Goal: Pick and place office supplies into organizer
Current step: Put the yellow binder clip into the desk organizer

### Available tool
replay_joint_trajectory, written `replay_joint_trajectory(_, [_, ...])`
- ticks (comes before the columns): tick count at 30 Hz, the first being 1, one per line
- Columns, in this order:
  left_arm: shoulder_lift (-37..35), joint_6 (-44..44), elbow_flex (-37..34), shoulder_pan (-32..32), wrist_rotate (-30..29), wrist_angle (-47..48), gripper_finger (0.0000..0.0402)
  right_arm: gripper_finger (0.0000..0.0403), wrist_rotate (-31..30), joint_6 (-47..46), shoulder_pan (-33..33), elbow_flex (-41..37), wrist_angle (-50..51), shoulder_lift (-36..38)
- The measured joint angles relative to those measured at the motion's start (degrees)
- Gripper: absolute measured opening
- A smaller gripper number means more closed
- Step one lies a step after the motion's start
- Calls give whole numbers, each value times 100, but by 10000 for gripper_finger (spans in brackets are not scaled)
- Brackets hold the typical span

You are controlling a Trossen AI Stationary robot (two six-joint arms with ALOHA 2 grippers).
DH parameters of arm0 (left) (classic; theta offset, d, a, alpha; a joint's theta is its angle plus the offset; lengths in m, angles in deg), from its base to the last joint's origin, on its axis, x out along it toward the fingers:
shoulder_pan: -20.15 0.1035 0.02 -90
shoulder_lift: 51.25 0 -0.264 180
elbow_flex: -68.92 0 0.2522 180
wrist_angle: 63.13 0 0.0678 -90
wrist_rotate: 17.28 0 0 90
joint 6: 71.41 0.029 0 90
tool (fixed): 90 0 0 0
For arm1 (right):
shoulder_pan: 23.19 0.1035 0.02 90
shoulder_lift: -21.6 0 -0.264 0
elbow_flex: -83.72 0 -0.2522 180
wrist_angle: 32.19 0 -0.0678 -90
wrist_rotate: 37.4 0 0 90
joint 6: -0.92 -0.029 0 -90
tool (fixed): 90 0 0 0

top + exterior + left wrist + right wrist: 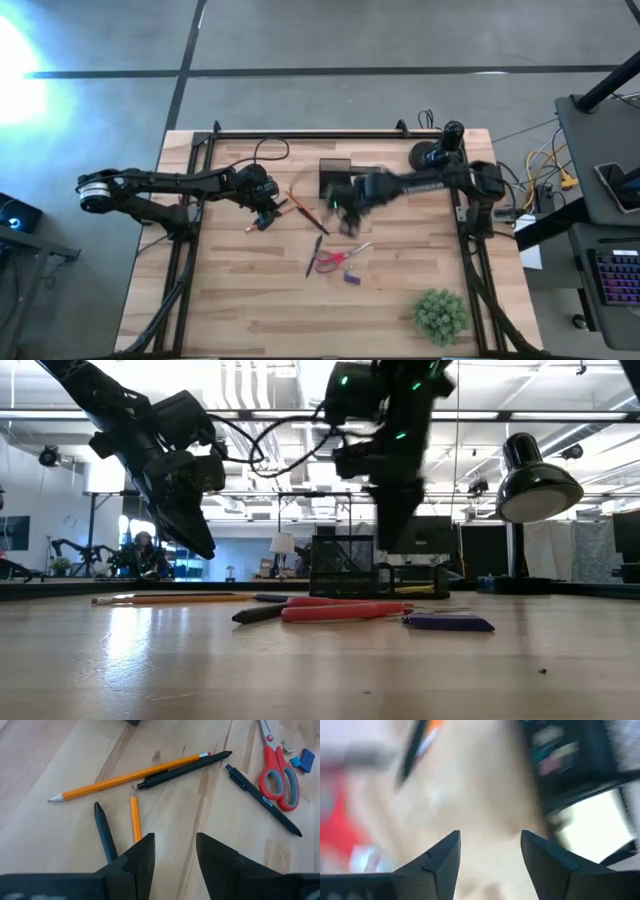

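The black organizer (335, 176) stands at the table's far middle. My right gripper (490, 852) hovers open just in front of it, above bare wood, holding nothing. My left gripper (175, 852) is open too and hangs over a group of pens and pencils: a long orange pencil (130, 777), a black pen (185, 767), a short orange pencil (134, 817) and a dark pen (103, 827). All lie flat on the table. Red-handled scissors (333, 260), another black pen (262, 800) and a small blue piece (304, 760) lie nearer the table's middle.
A green plant (440, 314) sits at the table's near right corner. A black desk lamp stands at the far right, beside my right arm's base. Bare wood lies along the near edge and at the near left.
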Motion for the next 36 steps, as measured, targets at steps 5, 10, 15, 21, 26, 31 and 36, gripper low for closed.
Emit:
replay_joint_trajectory(5, [1, 15, 0, 1, 0, -2, 129, 189, 415, 338, 1100, -169, -10, 2])
replay_joint_trajectory(10, [0, 20, 0, 0, 1, -4, 129, 180, 439, 340, 1809, -186, -465, -46])
replay_joint_trajectory(15, [1, 29, 0, 1, 0, -5, 129, 173, 399, 494, 1952, -300, -813, -44])
replay_joint_trajectory(21, [-1, 33, 0, -1, 2, -7, 129, 171, 666, 504, 1954, -598, -1333, -44])
replay_joint_trajectory(26, [1, 31, 0, 1, 2, -7, 129, 169, 820, 972, 1995, -882, -1629, -44])
replay_joint_trajectory(31, [0, 31, 0, 0, 1, -7, 129, 168, 805, 1279, 1964, -1129, -1850, -46])
replay_joint_trajectory(36, [1, 28, 0, 1, 0, -7, 129, 166, 766, 1647, 1963, -1221, -2120, -46])
